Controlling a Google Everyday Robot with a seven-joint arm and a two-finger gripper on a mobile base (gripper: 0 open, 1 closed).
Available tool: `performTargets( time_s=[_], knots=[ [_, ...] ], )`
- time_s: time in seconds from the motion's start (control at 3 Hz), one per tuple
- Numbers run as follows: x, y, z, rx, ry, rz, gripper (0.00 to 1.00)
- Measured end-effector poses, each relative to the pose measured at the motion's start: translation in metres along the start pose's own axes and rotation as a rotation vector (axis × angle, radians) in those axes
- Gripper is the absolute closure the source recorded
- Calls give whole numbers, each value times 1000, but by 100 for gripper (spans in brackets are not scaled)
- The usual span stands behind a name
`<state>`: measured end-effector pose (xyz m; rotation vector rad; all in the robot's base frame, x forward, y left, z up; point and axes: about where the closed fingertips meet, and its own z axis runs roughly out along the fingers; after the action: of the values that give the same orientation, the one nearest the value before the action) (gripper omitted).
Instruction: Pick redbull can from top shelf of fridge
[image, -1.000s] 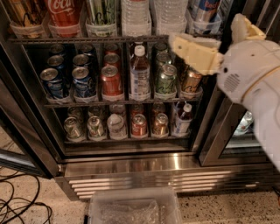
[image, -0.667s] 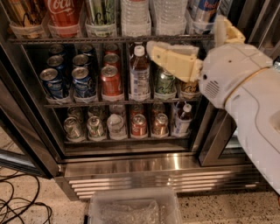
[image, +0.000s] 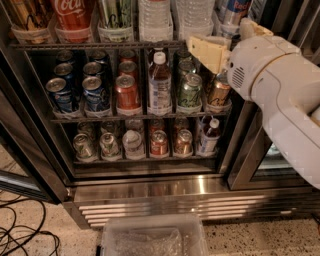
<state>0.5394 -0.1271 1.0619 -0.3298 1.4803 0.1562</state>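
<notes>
Because the glass door stands open, the large dark-framed display fridge (image: 165, 192) with its shiny louvred steel base shows all three of its stocked levels. The robot's bulky white arm (image: 280, 95) reaches in from the right and covers the right-hand end of the upper two racks. The top shelf (image: 100, 45), a dark wire rack carrying clear plastic trays, runs along the upper edge of the view. It holds a red Coca-Cola can (image: 72, 15), clear water bottles (image: 155, 17) and tall cans. The cream-coloured gripper (image: 210, 50) hangs at the front edge of that shelf, just right of the water bottles and above the short cans of the middle rack. Whether it is wide or narrow cannot be told from this angle, and nothing appears to be held in it. The tall slim silver-and-blue redbull can (image: 234, 10) stands at the right end of the top shelf. It is just above the gripper, and only its lower part is in frame.

The step in hand looks like the approach. The next move likely calls for raising the gripper, bringing it level with the can's body and closing round it without knocking the neighbouring bottle.
</notes>
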Motion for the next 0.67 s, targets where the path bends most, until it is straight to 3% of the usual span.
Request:
performTargets(
  time_s=[0.67],
  knots=[
    [-5, -4, 9, 12, -11, -8, 23]
  ],
)
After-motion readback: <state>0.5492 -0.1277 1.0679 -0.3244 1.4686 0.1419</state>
